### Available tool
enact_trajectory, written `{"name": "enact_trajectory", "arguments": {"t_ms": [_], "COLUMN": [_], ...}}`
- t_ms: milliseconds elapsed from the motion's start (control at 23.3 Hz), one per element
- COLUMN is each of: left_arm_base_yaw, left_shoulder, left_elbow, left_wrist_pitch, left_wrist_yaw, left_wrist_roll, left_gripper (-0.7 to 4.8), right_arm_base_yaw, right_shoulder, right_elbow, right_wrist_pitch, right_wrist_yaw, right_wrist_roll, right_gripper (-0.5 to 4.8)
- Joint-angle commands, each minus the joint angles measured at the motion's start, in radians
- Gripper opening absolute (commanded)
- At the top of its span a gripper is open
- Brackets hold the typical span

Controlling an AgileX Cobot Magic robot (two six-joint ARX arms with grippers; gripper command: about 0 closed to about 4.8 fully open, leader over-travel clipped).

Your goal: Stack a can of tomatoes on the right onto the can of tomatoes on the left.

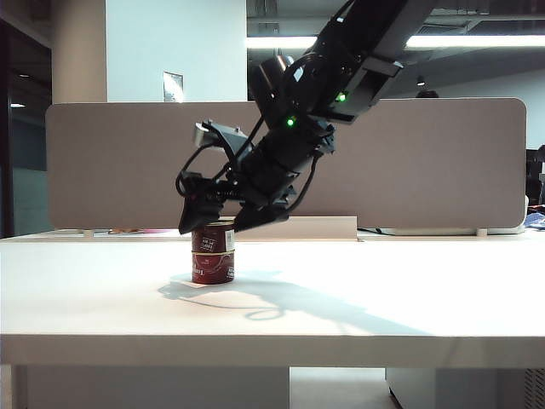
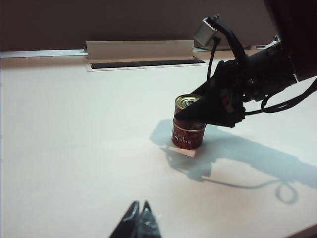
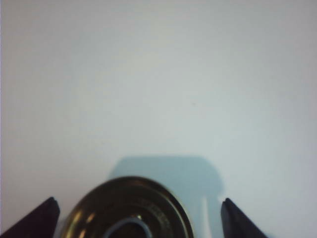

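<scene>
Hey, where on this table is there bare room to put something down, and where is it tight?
The table is bare to the right of the stacked tomato cans, up to its front edge, and bare left of them too. It is crowded only at the cans: the right gripper straddles the top can, jaws spread. The left gripper sits low over the near edge.

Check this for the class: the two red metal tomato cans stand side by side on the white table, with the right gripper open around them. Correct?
No. The exterior view shows the upper red metal tomato can stacked on the lower can, not beside it. The open right gripper straddles the upper one.
</scene>
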Motion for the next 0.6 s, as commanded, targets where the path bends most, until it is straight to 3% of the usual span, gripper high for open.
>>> {"name": "enact_trajectory", "arguments": {"t_ms": [43, 258, 301, 344, 516, 559, 602], "left_arm_base_yaw": [0.000, 0.000, 0.000, 0.000, 0.000, 0.000, 0.000], "left_shoulder": [0.001, 0.001, 0.001, 0.001, 0.001, 0.001, 0.001], "left_elbow": [0.003, 0.003, 0.003, 0.003, 0.003, 0.003, 0.003], "left_wrist_pitch": [0.013, 0.013, 0.013, 0.013, 0.016, 0.018, 0.021], "left_wrist_yaw": [0.003, 0.000, -0.010, -0.027, -0.130, -0.154, -0.180], "left_wrist_roll": [0.001, 0.002, 0.003, 0.002, 0.002, 0.002, 0.001], "left_gripper": [-0.06, -0.06, -0.06, -0.06, -0.06, -0.06, -0.06], "right_arm_base_yaw": [0.002, -0.013, -0.019, -0.026, -0.068, -0.081, -0.096], "right_shoulder": [-0.068, -0.180, -0.206, -0.235, -0.354, -0.377, -0.401], "right_elbow": [0.008, 0.008, 0.007, 0.007, 0.006, 0.006, 0.006], "right_wrist_pitch": [0.055, 0.055, 0.046, 0.029, -0.070, -0.093, -0.119], "right_wrist_yaw": [-0.001, 0.057, 0.077, 0.098, 0.175, 0.174, 0.173], "right_wrist_roll": [-0.008, -0.029, -0.029, -0.029, -0.029, -0.029, -0.028], "right_gripper": [4.42, 4.38, 4.16, 3.74, 0.48, -0.11, -0.03]}}
